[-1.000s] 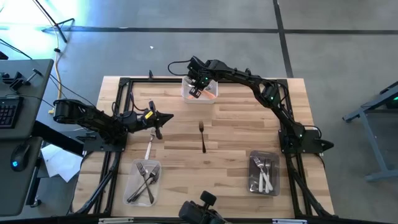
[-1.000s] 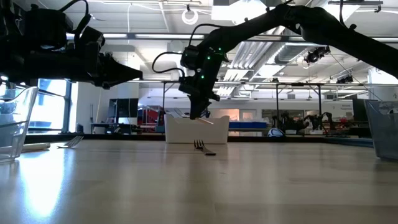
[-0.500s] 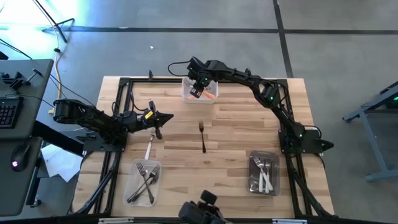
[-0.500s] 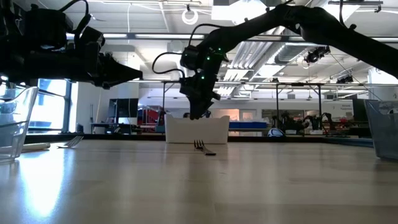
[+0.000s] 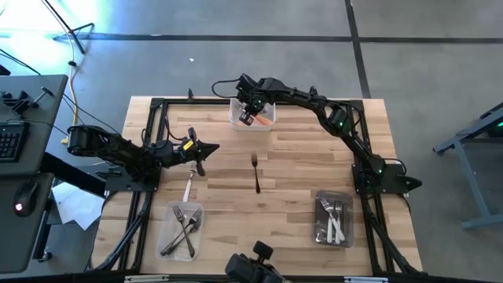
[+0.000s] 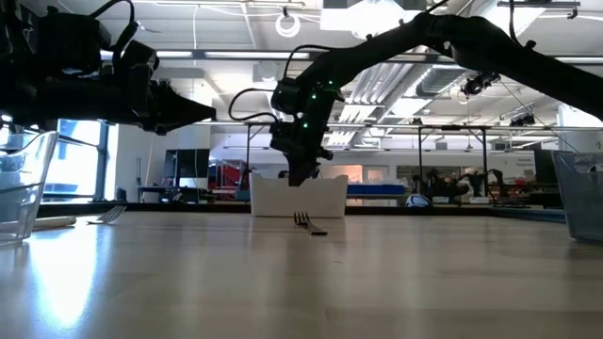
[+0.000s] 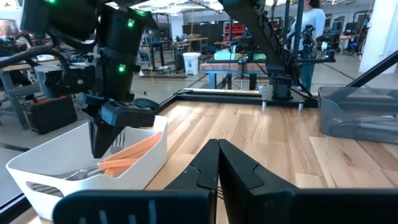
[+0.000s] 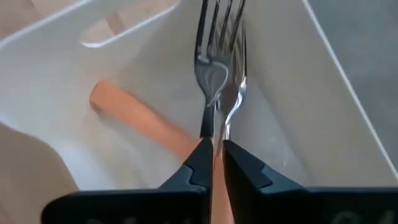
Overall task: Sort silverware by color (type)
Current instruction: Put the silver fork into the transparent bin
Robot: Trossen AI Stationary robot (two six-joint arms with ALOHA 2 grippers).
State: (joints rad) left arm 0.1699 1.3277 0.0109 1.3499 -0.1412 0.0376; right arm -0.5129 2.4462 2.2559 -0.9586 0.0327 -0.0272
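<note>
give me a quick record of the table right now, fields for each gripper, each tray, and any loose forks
right gripper: over white tray at the table's far edge, fingers nearly shut around an orange-handled fork
left gripper: shut, empty, hovering at table's left
near-left tray: all-metal forks
near-right tray: white-handled forks
loose forks: dark fork mid-table; pale-handled fork near left gripper

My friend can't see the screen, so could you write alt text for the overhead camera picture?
Seen from above, the right gripper reaches into a white tray of orange-handled forks at the wooden table's far edge. The left gripper hangs shut near a cream-handled fork. A dark fork lies mid-table, and two near trays hold sorted forks.
</note>
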